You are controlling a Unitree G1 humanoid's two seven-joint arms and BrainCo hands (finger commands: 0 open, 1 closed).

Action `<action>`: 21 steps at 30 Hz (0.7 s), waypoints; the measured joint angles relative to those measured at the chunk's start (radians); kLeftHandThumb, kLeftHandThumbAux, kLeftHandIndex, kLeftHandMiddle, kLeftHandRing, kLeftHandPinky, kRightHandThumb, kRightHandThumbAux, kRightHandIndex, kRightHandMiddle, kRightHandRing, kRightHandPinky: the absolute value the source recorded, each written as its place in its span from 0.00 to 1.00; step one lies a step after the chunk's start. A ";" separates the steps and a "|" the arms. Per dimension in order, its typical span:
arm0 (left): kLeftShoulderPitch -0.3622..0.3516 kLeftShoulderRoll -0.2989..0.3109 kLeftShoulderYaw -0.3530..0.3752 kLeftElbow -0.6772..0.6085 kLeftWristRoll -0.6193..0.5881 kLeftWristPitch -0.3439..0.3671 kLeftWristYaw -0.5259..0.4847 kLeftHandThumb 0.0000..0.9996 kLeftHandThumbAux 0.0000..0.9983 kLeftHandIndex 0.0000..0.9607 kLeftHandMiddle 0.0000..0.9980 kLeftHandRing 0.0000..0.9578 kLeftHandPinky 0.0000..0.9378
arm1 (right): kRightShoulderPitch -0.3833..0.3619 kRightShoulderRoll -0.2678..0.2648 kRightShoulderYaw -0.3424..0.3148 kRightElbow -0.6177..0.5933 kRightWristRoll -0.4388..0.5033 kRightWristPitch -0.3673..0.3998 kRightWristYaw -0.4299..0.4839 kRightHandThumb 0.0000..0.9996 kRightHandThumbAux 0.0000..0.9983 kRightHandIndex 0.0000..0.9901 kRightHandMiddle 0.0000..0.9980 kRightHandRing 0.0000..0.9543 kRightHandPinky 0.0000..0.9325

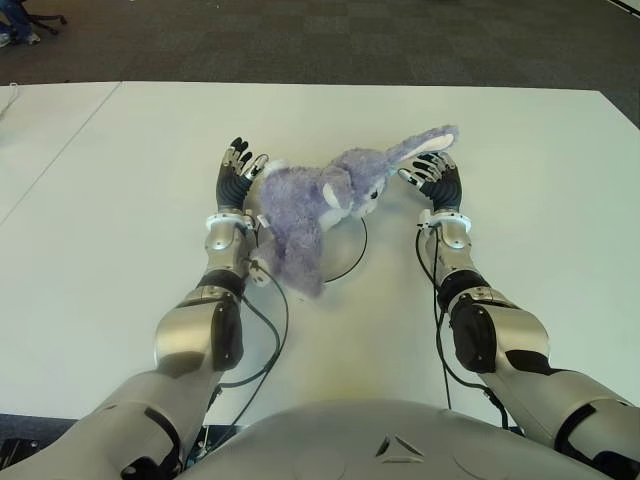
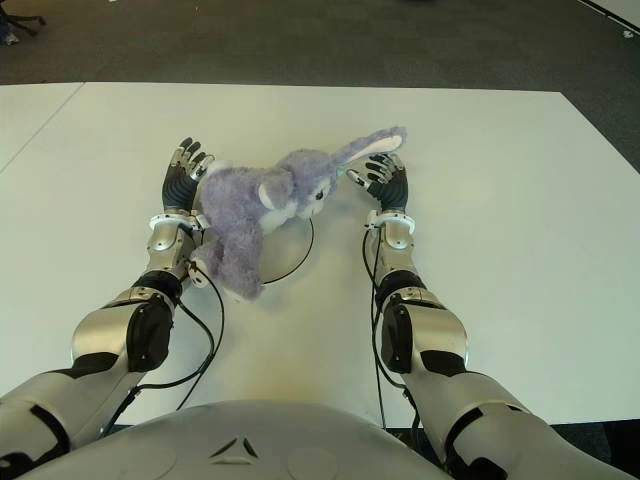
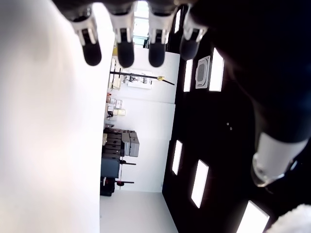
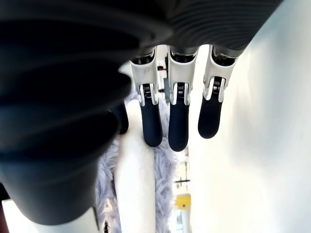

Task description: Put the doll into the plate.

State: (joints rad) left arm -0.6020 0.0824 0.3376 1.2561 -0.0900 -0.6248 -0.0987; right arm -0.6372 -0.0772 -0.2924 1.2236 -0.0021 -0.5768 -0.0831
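Doll (image 1: 320, 200) btwn both hands' fingers (image 1: 238, 160).

Worktop: a broad white, smooth worktop (image 1: 520, 180) fills most of the room's foreground, with a thin seam line running across its far left corner.
Floor: dark grey carpeted floor (image 1: 330, 40) lies beyond the worktop's far edge.
Chair base: a dark wheeled chair base (image 1: 35, 20) shows at the far left on the carpet, only partly in sight.
Background room: white walls, bright windows and a dark stacked rack (image 3: 119, 145) show in the left wrist view.
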 measured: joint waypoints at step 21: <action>0.000 -0.004 -0.009 -0.001 0.043 0.000 0.108 0.00 0.71 0.18 0.22 0.21 0.21 | 0.000 0.001 -0.011 0.000 0.014 0.000 0.029 0.02 0.93 0.22 0.27 0.28 0.29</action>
State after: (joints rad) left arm -0.6021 0.0786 0.3284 1.2550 -0.0469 -0.6247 0.0095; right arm -0.6369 -0.0762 -0.3030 1.2233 0.0118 -0.5771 -0.0540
